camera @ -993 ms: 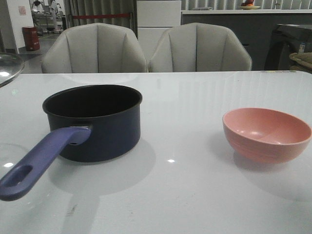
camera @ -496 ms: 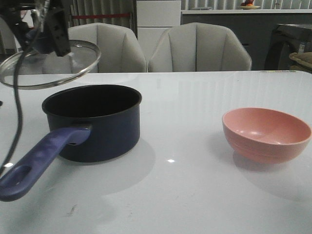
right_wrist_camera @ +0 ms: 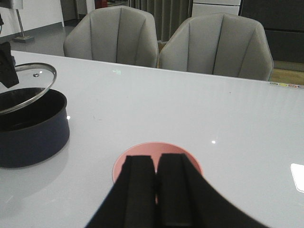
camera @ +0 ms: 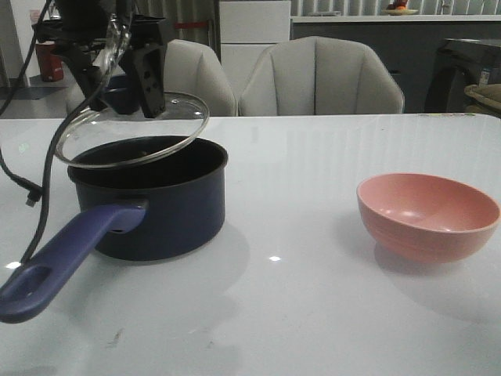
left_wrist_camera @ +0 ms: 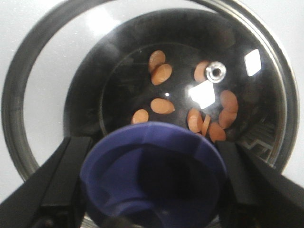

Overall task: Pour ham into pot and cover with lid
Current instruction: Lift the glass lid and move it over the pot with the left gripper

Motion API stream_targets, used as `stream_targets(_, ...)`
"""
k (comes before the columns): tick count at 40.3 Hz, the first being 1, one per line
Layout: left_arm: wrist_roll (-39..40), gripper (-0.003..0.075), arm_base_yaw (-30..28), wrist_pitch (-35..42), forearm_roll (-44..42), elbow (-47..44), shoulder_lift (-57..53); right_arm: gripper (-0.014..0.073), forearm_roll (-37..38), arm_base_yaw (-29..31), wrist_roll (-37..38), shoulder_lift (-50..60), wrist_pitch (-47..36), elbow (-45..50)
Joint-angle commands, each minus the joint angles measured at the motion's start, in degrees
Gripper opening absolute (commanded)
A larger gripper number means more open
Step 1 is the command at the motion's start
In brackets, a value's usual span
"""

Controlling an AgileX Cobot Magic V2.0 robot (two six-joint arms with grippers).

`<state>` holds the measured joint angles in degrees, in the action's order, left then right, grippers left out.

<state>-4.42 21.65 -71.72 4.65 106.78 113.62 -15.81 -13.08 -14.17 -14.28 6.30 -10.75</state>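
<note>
1. our left gripper [left_wrist_camera: 152,190] holds the lid [camera: 131,130] by its purple-blue knob [left_wrist_camera: 152,178], one of the black fingers [left_wrist_camera: 52,183] pressed against each side of the knob.
2. the lid hangs tilted over the saucepan [camera: 153,200], its silver rim low on the left and higher on the right; we cannot tell whether the rim touches the pan.
3. through the glass in the left wrist view we see the ham [left_wrist_camera: 162,105], a scatter of flat orange-pink slices on the dark bottom of the saucepan.
4. the saucepan stands on the left part of the white counter [camera: 313,298], and its long purple-blue handle [camera: 63,262] reaches toward the near left edge, a hole at its end.
5. the pink bowl [camera: 428,215] sits upright well to the right of the saucepan, and no ham shows in it.
6. our right gripper [right_wrist_camera: 156,190] is out of the front view; in its own wrist view the two fingers [right_wrist_camera: 137,190] lie pressed together with nothing between them, above the near rim of the pink bowl.
7. two pale upholstered chairs [camera: 321,78] stand beyond the far edge of the counter.
</note>
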Motion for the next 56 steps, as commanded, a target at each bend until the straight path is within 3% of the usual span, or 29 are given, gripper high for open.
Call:
stream_targets(1,0.9,0.0115,0.8,-1.9,1.2,2.2,-2.9,0.0148,-0.2,0.0,-0.4,-0.5,-4.2,-1.4)
stream_targets(46,0.7,0.0120,1.4,-2.0,1.2,-1.4,-2.3,0.0148,-0.2,-0.1,-0.4,-0.5,-4.2,-1.4)
stream_targets(50,0.7,0.0167,1.4,-2.0,0.7,-1.4,-2.3,0.0148,-0.2,-0.1,-0.4,-0.5,-4.2,-1.4)
stream_targets(56,0.7,0.0345,1.4,-2.0,0.7,-1.4,-1.6,0.0148,-0.2,-0.1,-0.4,-0.5,-4.2,-1.4)
